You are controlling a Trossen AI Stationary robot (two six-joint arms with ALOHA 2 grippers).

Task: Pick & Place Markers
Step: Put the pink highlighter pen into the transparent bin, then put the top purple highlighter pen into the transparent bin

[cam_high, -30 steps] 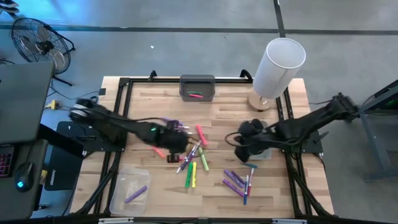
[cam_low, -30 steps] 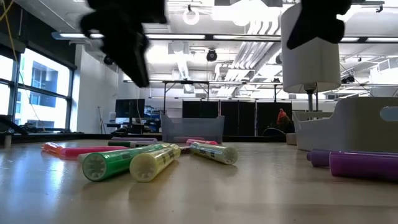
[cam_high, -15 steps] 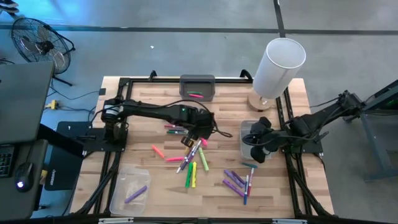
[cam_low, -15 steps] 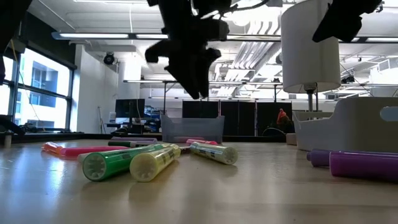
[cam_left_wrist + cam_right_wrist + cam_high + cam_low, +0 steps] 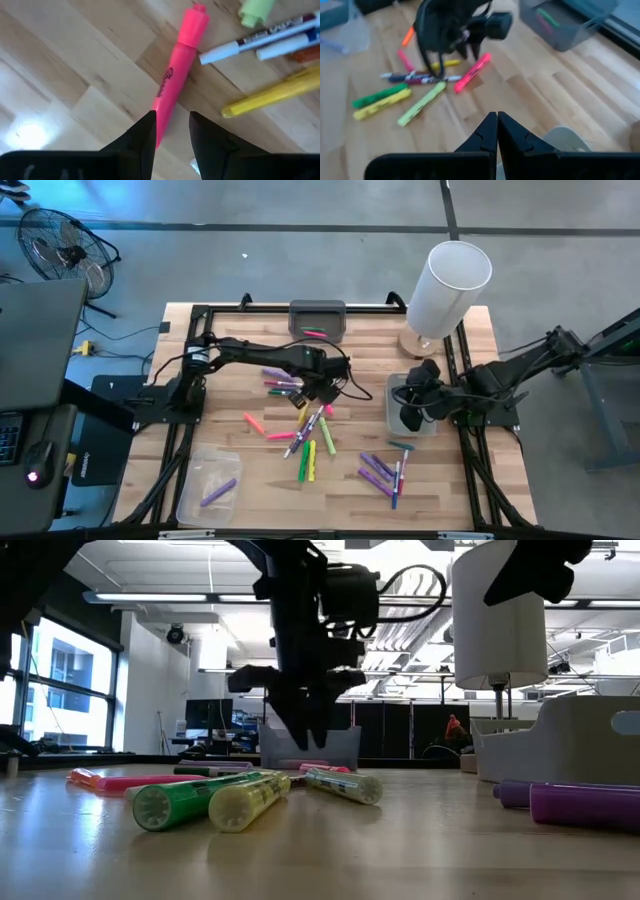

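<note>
Several markers lie scattered on the wooden table (image 5: 230, 345). A pink marker (image 5: 175, 75) lies flat near the middle (image 5: 323, 397). My left gripper (image 5: 172, 125) hangs just above it, pointing steeply down and open, with one finger on either side of the marker's near end. The low view shows this gripper (image 5: 312, 740) clear of the table. My right gripper (image 5: 497, 120) is shut and holds nothing. It hovers over a grey tray (image 5: 393, 392) at the right (image 5: 408, 416).
A grey bin (image 5: 317, 320) holding a pink and a green marker stands at the far edge. Beside it at the far right is a white lamp (image 5: 445, 285). Green and yellow markers (image 5: 308, 455) and purple ones (image 5: 378, 470) lie nearer. A clear tray (image 5: 210, 485) sits near left.
My left gripper has swung from the left-middle toward the table's right and far edges, rolling about its own axis and sinking until it hangs over the pink marker. My right gripper has drawn back a little toward the right edge, still shut.
</note>
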